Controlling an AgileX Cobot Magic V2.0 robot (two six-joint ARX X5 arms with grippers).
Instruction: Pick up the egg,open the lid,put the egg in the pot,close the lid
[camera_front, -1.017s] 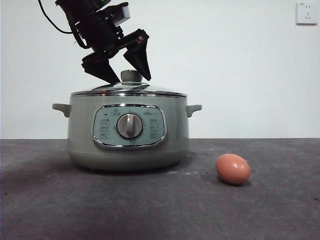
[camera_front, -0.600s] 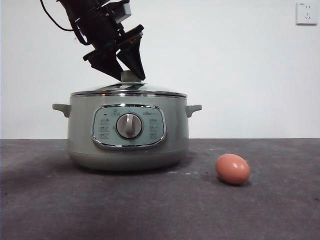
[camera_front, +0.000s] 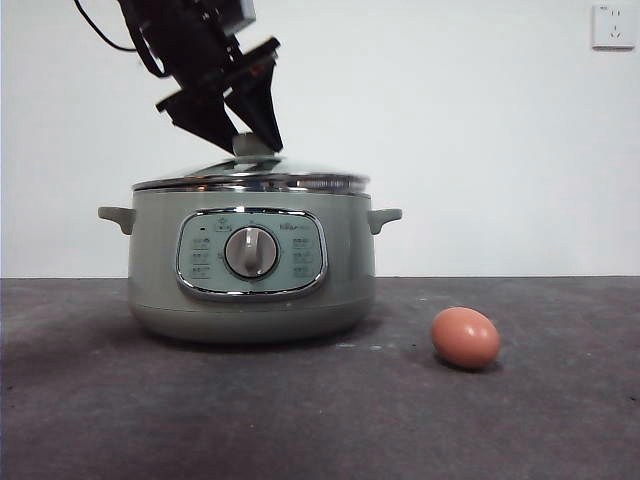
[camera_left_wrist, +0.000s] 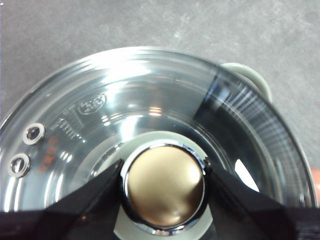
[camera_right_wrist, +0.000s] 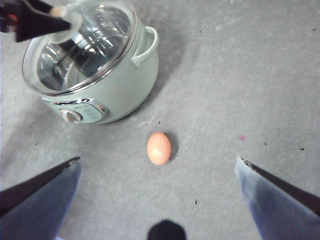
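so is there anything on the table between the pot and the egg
No. In the right wrist view only bare grey table lies between the pot and the egg; the front view shows the same gap.

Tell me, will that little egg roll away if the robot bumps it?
Probably. The egg is smooth and rounded, lying loose on the flat table, so a nudge would likely make it wobble off sideways. Its shell probably cracks easily, so the open right gripper should squeeze gently.

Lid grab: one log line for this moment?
left pincer: shut on lid knob | lid: on pot | egg: on table, untouched | right pincer: open above egg
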